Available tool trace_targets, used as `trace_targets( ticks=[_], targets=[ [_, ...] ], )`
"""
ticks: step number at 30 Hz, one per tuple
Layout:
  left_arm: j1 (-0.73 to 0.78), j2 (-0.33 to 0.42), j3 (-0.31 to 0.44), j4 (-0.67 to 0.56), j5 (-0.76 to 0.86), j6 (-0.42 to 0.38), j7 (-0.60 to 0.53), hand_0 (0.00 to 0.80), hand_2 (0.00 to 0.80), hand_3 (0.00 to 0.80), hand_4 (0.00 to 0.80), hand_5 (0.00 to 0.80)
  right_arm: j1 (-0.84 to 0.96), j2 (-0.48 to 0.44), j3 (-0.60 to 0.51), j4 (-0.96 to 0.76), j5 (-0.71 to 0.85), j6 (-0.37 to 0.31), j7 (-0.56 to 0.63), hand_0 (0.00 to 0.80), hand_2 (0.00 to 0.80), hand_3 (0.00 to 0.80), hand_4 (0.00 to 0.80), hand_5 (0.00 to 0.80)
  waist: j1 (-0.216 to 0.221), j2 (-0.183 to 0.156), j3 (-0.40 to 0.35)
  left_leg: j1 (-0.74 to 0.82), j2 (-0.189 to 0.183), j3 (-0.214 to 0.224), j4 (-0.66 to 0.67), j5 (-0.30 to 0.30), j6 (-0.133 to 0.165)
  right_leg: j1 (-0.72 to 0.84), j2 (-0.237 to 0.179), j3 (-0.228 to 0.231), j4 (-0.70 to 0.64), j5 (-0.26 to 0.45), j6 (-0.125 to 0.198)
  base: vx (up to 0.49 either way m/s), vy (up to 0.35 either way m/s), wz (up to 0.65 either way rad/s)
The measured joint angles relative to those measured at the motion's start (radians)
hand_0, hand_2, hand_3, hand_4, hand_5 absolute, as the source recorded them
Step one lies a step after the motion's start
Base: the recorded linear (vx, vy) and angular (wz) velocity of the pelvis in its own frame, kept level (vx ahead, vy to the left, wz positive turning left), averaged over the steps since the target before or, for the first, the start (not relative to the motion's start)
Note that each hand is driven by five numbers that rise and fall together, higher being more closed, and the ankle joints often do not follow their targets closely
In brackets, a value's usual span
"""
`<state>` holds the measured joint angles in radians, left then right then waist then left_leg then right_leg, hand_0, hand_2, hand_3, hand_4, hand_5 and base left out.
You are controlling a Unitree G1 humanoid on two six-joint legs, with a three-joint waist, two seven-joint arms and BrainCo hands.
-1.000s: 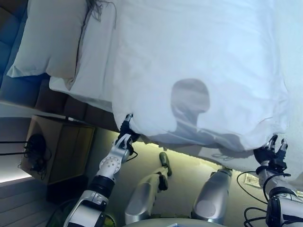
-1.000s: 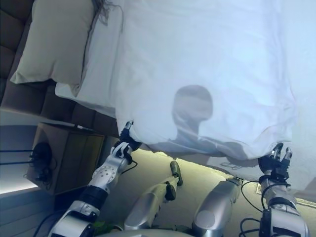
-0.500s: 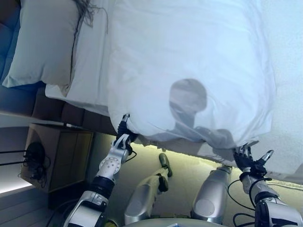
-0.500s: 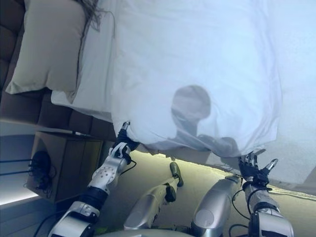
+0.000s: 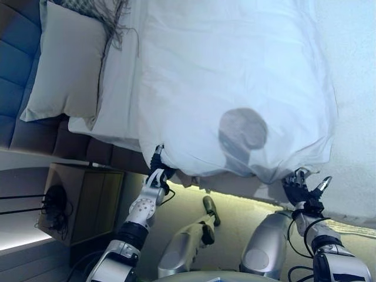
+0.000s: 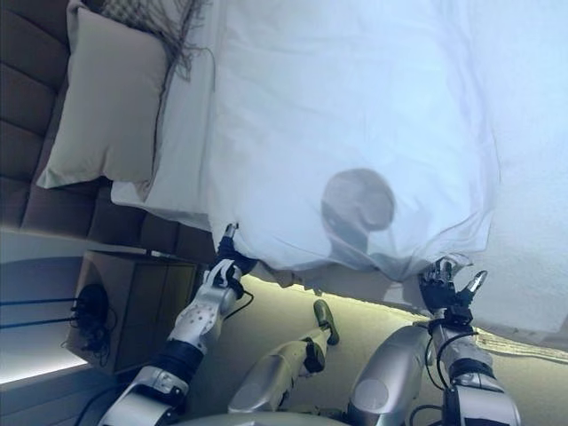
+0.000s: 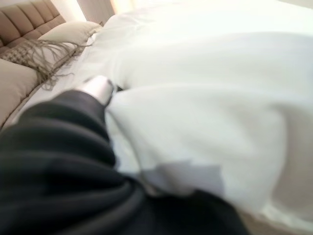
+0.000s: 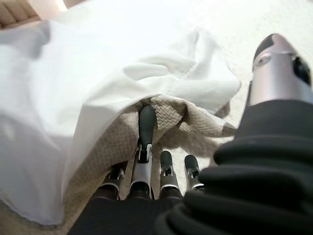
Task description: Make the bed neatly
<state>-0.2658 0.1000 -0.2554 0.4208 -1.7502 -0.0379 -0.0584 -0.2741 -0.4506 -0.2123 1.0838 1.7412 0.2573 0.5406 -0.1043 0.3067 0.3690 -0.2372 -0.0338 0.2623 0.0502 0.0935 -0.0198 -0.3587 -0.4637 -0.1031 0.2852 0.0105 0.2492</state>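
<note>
A white duvet (image 5: 235, 76) lies over the bed and hangs over the near side. My left hand (image 5: 156, 174) is at the duvet's near edge towards the headboard, its fingers curled on the cloth; in the left wrist view the thumb (image 7: 99, 88) presses into the duvet (image 7: 205, 98). My right hand (image 5: 302, 189) is open with fingers spread, just below the duvet's near foot-end corner. In the right wrist view its straight fingers (image 8: 145, 128) reach under the duvet's edge (image 8: 88, 93) against a beige waffle cover (image 8: 188, 122).
A beige pillow (image 5: 67, 64) and a fringed cushion (image 5: 97, 7) lie by the padded headboard (image 5: 17, 53). A wooden bedside table (image 5: 85, 202) stands left of the bed. The beige waffle cover (image 5: 355, 94) shows at the foot end.
My right hand has let go of the duvet's corner, opened and moved left. The duvet's foot-end edge has drawn left. The left hand has kept its hold. The camera has shifted.
</note>
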Motion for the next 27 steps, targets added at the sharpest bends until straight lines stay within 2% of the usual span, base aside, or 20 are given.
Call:
trace_targets(
  ticks=[6,14,20,27],
  targets=[
    [0.01,-0.004,0.001,0.0,0.001,0.003,-0.001,0.8,0.8,0.8,0.8,0.8,0.042,0.005,0.008,-0.031,-0.021,-0.028,0.024,0.0,0.0,0.0,0.0,0.0,-0.005,0.0,0.0,0.003,0.0,-0.006,-0.001,0.005,-0.001,0.005,-0.001,-0.006,0.005,-0.003,0.0,0.024,-0.016,0.02],
    [0.024,-0.006,0.003,0.014,0.0,0.006,-0.004,0.8,0.8,0.8,0.8,0.8,0.088,-0.013,-0.074,0.085,-0.03,-0.011,0.001,0.0,0.0,0.0,0.0,0.0,-0.02,-0.002,0.0,0.046,0.001,-0.005,-0.031,0.008,-0.006,0.032,0.005,-0.004,0.006,-0.015,-0.004,0.007,0.007,-0.02],
    [0.03,-0.005,0.008,0.015,0.0,0.005,-0.011,0.8,0.8,0.8,0.8,0.8,0.15,-0.033,-0.09,0.102,-0.124,0.014,0.059,0.0,0.0,0.0,0.0,0.0,-0.023,-0.008,-0.003,0.058,0.001,0.005,-0.038,0.009,-0.006,0.035,0.006,0.003,0.005,-0.013,0.0,0.017,0.03,-0.05],
    [0.037,-0.005,0.009,0.016,0.0,0.005,-0.011,0.8,0.8,0.8,0.8,0.8,0.13,-0.032,-0.066,0.061,-0.24,0.033,0.122,0.0,0.0,0.0,0.0,0.0,-0.022,-0.016,-0.018,0.069,0.001,0.009,-0.042,0.01,-0.007,0.04,0.007,0.01,0.006,-0.013,0.0,-0.002,0.008,-0.02]
  ],
)
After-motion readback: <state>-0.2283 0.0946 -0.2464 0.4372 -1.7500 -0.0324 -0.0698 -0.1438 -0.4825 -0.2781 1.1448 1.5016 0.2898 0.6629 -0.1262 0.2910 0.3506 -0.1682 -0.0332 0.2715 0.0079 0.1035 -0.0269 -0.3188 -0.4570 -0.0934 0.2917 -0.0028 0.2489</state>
